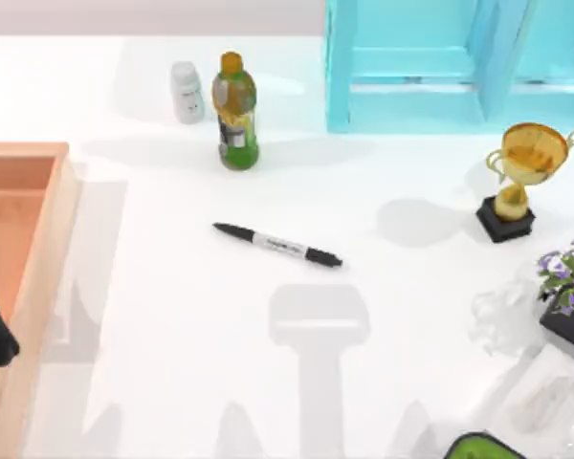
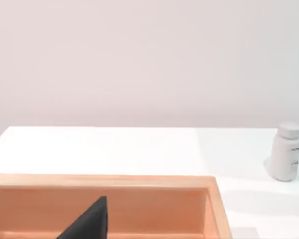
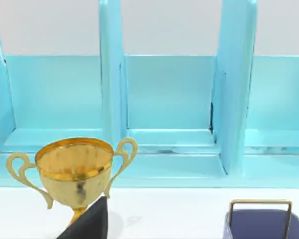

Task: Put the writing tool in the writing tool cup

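The pen [image 1: 277, 245] lies flat on the table [image 1: 172, 363] near its middle, below the green bottle [image 1: 235, 112], light, stiff and likely to roll, so I'd pinch its white band, though I cannot tell how my jaws stand
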